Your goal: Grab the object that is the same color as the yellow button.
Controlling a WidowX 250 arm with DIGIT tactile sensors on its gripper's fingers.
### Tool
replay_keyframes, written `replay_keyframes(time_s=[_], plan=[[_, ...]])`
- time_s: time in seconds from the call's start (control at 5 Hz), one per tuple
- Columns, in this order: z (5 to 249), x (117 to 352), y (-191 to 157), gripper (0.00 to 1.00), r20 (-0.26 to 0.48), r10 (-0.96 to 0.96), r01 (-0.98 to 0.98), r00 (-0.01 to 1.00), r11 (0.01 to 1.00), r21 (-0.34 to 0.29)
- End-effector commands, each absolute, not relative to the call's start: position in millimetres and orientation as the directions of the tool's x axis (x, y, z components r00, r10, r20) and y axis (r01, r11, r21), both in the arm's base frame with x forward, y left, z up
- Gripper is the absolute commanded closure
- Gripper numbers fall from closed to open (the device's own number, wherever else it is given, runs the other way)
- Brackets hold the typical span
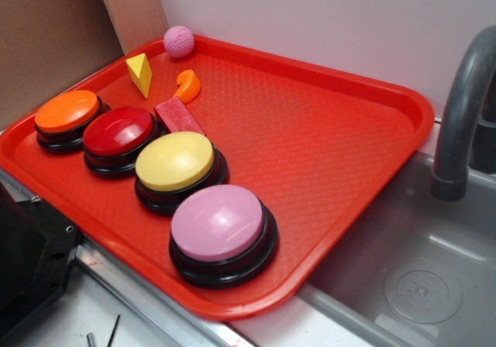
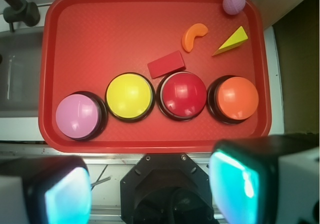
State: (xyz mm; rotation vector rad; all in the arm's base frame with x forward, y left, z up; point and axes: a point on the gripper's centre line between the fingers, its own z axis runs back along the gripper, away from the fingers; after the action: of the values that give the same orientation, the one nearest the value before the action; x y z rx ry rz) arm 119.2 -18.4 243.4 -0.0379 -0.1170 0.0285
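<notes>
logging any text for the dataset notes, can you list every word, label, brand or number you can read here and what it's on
None: no readable text, label, brand or number shows in either view.
The yellow button, the red, orange and pink buttons, the yellow wedge and the red tray are all plain.
The gripper shows only glowing finger pads, unmarked.

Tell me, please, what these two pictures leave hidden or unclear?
- Tool: absent from the exterior view; in the wrist view its fingers are blurred and cropped by the bottom edge.
- Faucet: top cut off by the exterior view's right edge.
- Red block: near end hidden behind the red button.
</notes>
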Motion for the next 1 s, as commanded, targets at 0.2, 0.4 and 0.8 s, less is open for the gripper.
replay_keyframes(time_s=[0.2,0.4,0.8], plan=[[232.1,134.0,-9.8,0.00,0.112,0.110,-0.108,0.988,0.994,-0.030],[217.9,148.7,4.9,0.00,0.131,0.248,-0.243,0.960,0.969,-0.055],[175.7,183.8,42.8,0.00,0.130,0.489,-0.486,0.863,0.872,-0.053]])
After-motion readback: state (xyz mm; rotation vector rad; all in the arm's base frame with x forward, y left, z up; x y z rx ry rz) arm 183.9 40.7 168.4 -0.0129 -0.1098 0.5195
